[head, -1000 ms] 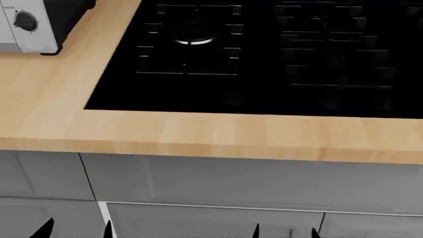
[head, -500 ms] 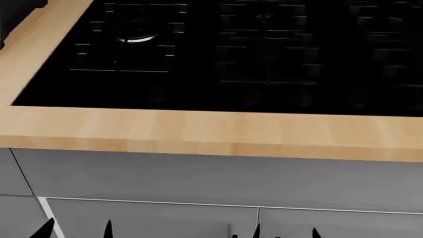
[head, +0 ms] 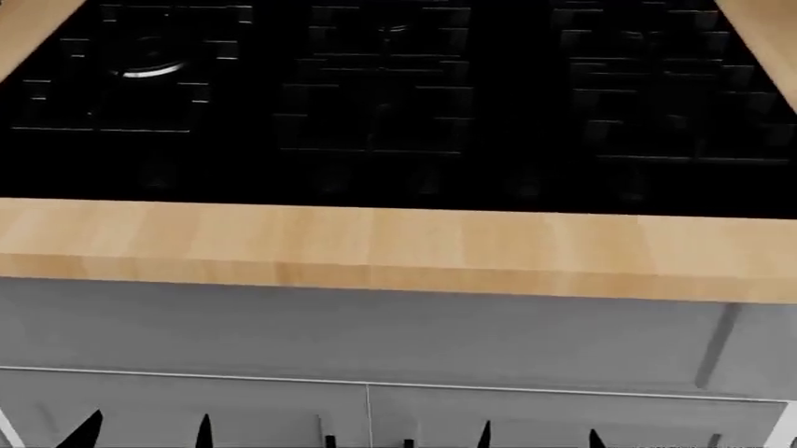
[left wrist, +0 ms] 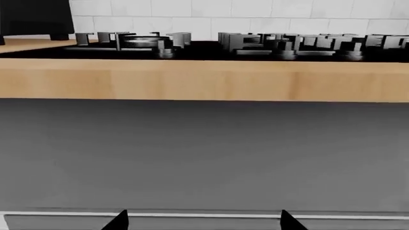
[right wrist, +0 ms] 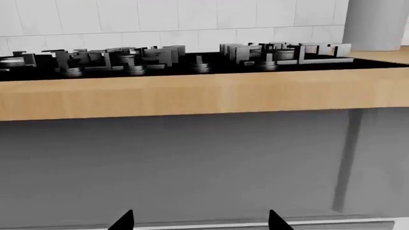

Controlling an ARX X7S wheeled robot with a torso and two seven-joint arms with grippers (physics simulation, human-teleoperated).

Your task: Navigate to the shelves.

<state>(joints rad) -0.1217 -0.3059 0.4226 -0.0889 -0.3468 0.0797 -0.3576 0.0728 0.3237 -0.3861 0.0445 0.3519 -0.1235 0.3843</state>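
A: What fills the head view?

B: A black gas cooktop (head: 398,103) set into a light wooden countertop (head: 398,247). Dark pan grates cover the cooktop, and one burner ring (head: 147,67) catches light at the far left. Below the counter edge runs a grey cabinet front (head: 373,336), with drawer seams lower down.

A: And the grippers?

B: Only the black fingertips show, at the bottom edge. The left gripper (head: 144,431) has its two tips spread apart with nothing between them. The right gripper (head: 538,437) stands the same way, tips parted and holding nothing. Both hang low in front of the cabinet, below counter height.

A: Do the wrist cameras agree?

B: Yes. The left wrist view looks level at the counter edge, with grates and a white tiled wall (left wrist: 255,14) behind. The right wrist view shows the same, plus a pale grey upright body (right wrist: 377,24) at the counter's far end.

A: Where are the shelves?

B: No shelves appear in any view.
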